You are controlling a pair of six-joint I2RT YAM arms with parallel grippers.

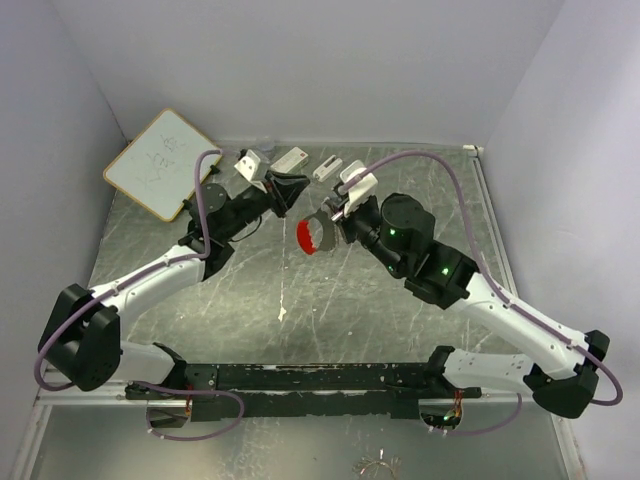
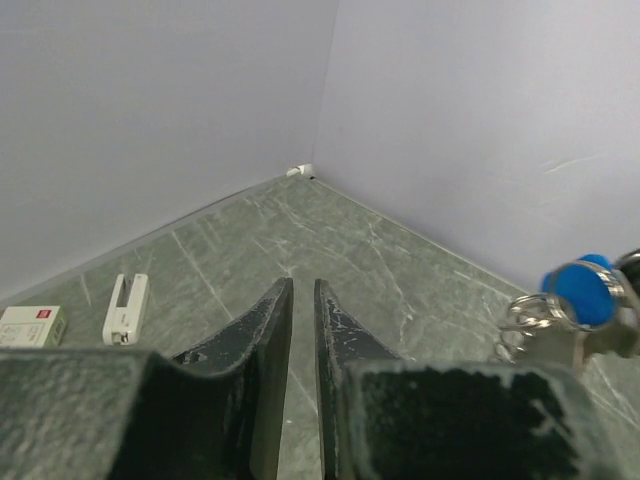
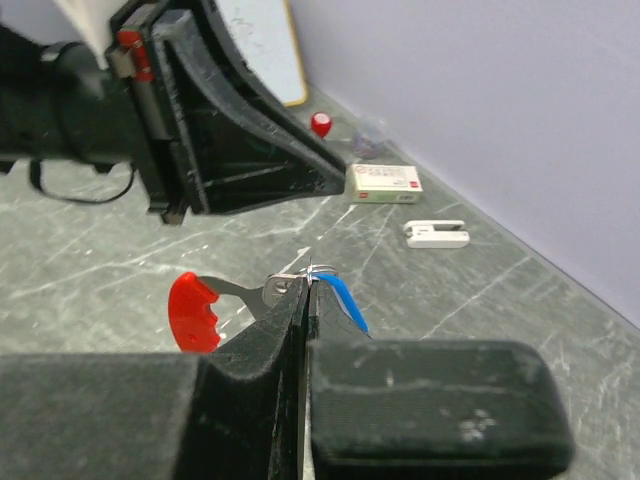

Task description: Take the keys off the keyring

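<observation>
My right gripper point(image 1: 326, 222) point(image 3: 308, 285) is shut on the silvery ring of the keyring and holds it above the table. The red curved loop point(image 1: 311, 237) point(image 3: 193, 312) hangs out to its left. The blue-headed key point(image 3: 343, 298) sticks out on the other side. In the left wrist view the blue key head point(image 2: 578, 290), the ring point(image 2: 522, 312) and a silvery key point(image 2: 560, 345) show at the right edge. My left gripper point(image 1: 285, 207) point(image 2: 303, 285) is empty, its jaws almost together, just left of and behind the keyring and apart from it.
A whiteboard point(image 1: 160, 165) leans at the back left. Two small white things point(image 1: 290, 157) point(image 1: 327, 167) point(image 1: 250, 165) lie along the back wall. A white box point(image 3: 385, 182), a white clip point(image 3: 437, 234) and a red-capped little bottle point(image 3: 321, 124) lie behind the left gripper.
</observation>
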